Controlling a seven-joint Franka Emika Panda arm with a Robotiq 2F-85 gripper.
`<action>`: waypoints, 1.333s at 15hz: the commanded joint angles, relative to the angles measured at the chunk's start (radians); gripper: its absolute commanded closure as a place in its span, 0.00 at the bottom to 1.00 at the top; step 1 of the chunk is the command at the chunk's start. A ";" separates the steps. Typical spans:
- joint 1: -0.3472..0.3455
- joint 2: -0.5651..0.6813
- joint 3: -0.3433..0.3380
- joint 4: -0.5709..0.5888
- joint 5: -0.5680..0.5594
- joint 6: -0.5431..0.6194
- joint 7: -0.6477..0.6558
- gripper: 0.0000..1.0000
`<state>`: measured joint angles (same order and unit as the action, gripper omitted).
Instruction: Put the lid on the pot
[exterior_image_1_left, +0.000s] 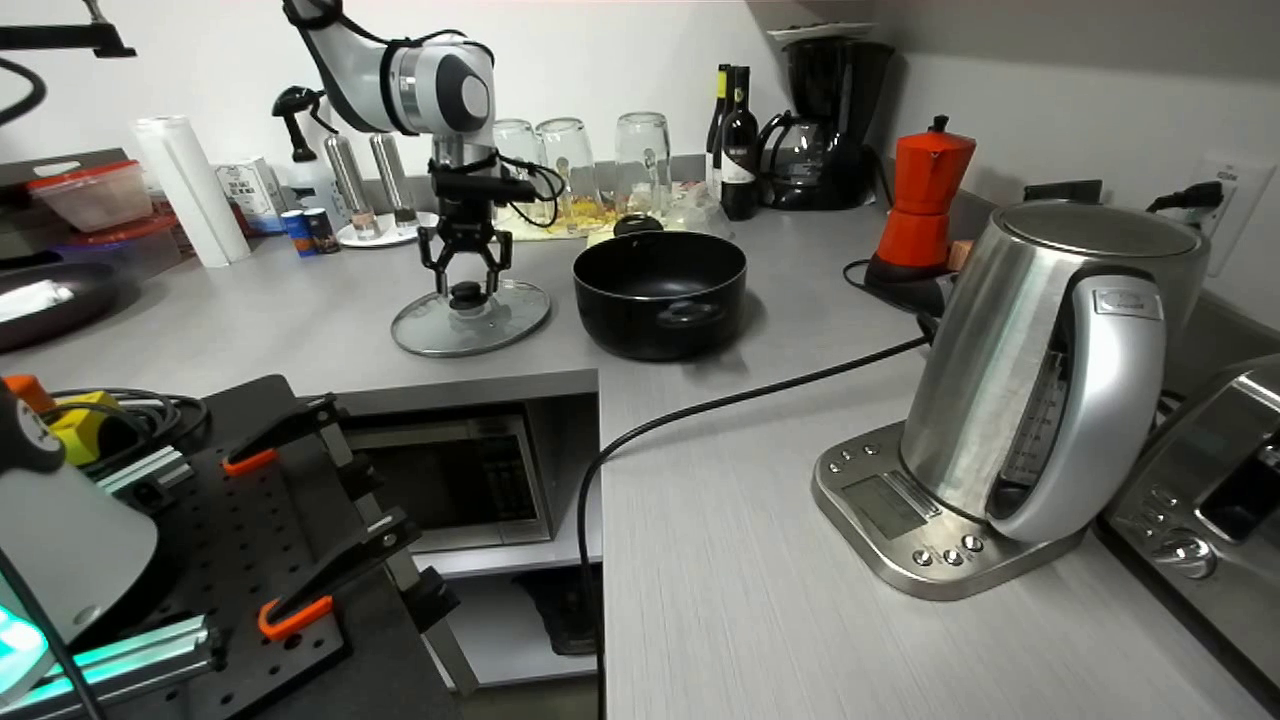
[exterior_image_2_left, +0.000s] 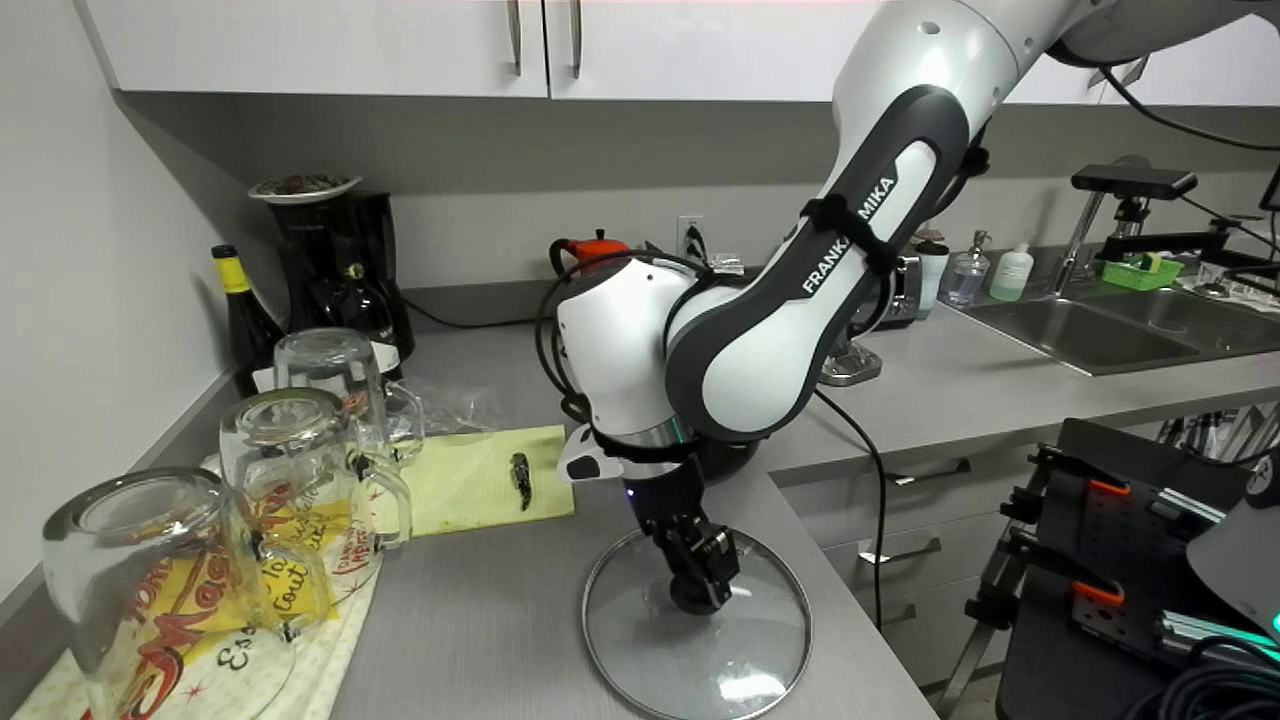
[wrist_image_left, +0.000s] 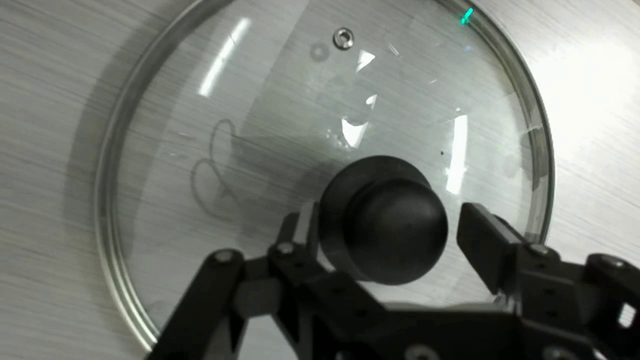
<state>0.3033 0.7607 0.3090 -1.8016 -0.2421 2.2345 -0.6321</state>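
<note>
Directly astride the knob (wrist_image_left: 397, 230), end effector (exterior_image_1_left: 466, 285) stands spread over glass lid (exterior_image_2_left: 700, 650)

A robot arm (exterior_image_2_left: 850, 270) reaches down over a grey kitchen surface (exterior_image_1_left: 700, 520), its end effector spread, the lid's black knob between its fingers (wrist_image_left: 482, 240). In the wrist view, one finger (wrist_image_left: 308, 227) stands at the knob's edge, and whether it touches cannot be told; a clear gap shows between the knob and the opposite finger. The lid, clear glass edged in metal, lies on the surface directly below the end effector, knob up.

To the right of the end effector in an exterior view, the black pot (exterior_image_1_left: 640, 325) stands upright on the same surface, mouth facing up, near the lid but apart from it. Beyond the end effector, toward the wall (exterior_image_1_left: 600, 60), are upturned glass mugs (exterior_image_1_left: 643, 155), wine bottles (exterior_image_1_left: 739, 145) and a coffee maker (exterior_image_1_left: 845, 120). Well apart from it, farther right, a red moka pot (exterior_image_1_left: 920, 190) and a steel kettle (exterior_image_1_left: 975, 400) share the surface. To its left stands a white paper roll (exterior_image_1_left: 190, 190). Lower than the end effector, beneath the surface, a microwave (exterior_image_1_left: 450, 470) rests on a shelf (exterior_image_1_left: 510, 560). In an exterior view, a yellow cloth (exterior_image_2_left: 470, 490) lies left of the end effector, a small dark object (exterior_image_2_left: 521, 480) on it.
</note>
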 joint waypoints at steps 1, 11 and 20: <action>-0.014 0.013 0.012 0.014 -0.004 0.006 -0.030 0.57; -0.011 -0.059 0.026 -0.013 0.002 -0.018 -0.012 0.74; -0.003 -0.210 0.039 -0.027 0.020 -0.113 0.021 0.74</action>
<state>0.3046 0.6357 0.3451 -1.8041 -0.2380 2.1710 -0.6274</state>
